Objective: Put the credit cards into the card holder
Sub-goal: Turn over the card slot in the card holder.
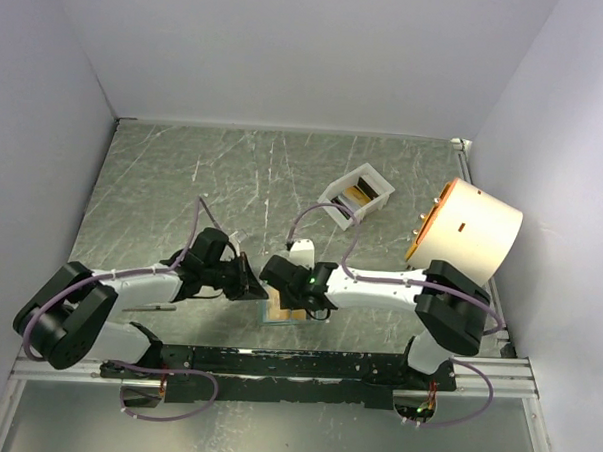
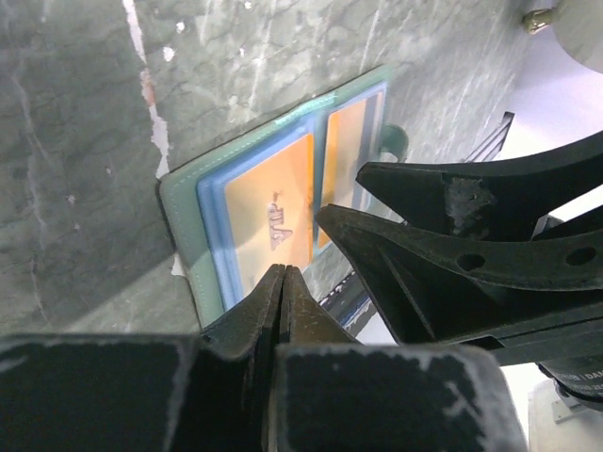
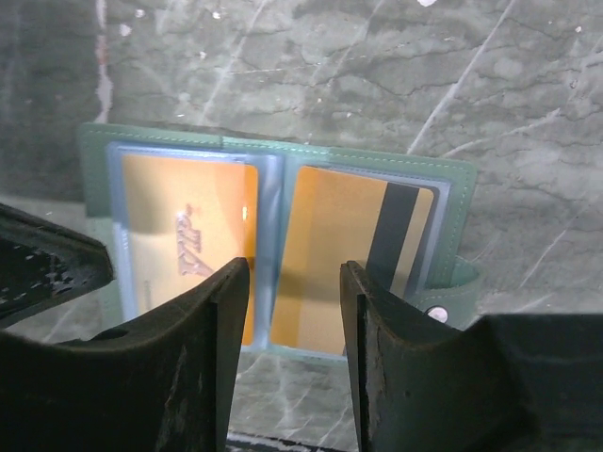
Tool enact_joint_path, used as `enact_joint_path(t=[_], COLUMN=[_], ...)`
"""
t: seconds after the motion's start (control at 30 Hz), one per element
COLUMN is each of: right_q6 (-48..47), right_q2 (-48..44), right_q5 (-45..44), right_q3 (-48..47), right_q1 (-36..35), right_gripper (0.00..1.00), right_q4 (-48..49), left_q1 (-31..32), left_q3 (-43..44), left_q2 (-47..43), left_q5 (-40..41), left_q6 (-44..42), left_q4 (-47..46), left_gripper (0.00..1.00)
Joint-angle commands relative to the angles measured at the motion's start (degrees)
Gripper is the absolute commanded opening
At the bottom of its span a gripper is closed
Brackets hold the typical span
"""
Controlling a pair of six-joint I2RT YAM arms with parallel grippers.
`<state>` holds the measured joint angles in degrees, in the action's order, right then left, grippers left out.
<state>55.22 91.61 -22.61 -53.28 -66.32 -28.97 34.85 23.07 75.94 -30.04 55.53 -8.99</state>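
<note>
Two gold cards [image 3: 188, 221] sit sleeved in the open card holder [image 3: 454, 193]. The left gripper [image 2: 283, 282] rests shut at its edge and the right gripper [image 3: 294, 273] hovers part-open above it. The next move is likely to open the left gripper at the card holder.

Both arms stretch low toward the centre of the overhead frame, the left arm [image 1: 129, 279] from the lower left and the right arm [image 1: 389, 285] from the lower right. The left gripper [image 2: 285, 271] has its jaws pressed together; the right gripper [image 3: 295, 273] has its jaws parted, just beside the left one.
</note>
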Motion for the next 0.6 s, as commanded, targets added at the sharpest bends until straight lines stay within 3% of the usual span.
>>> enact_joint_path(t=[0.0,0.2,0.57], right_q6=[-1.13,-0.52,0.50], right_q2=[3.21,5.62,5.13], right_q5=[-3.83,-6.54,-8.68], right_q3=[-1.71,-3.22,-2.46], right_q1=[-0.39,-1.33,-1.87], right_gripper=[0.44,0.43,0.30], right_q4=[-2.99,-6.10,-7.53], left_q1=[0.45,0.43,0.48], left_q3=[-0.02,1.73,1.87], left_q2=[1.22,2.99,6.32], left_q5=[0.64,3.56,6.26], left_q6=[0.08,-2.10,-3.36], left_q4=[-2.81,0.46,1.98], left_gripper=[0.07,0.08,0.07])
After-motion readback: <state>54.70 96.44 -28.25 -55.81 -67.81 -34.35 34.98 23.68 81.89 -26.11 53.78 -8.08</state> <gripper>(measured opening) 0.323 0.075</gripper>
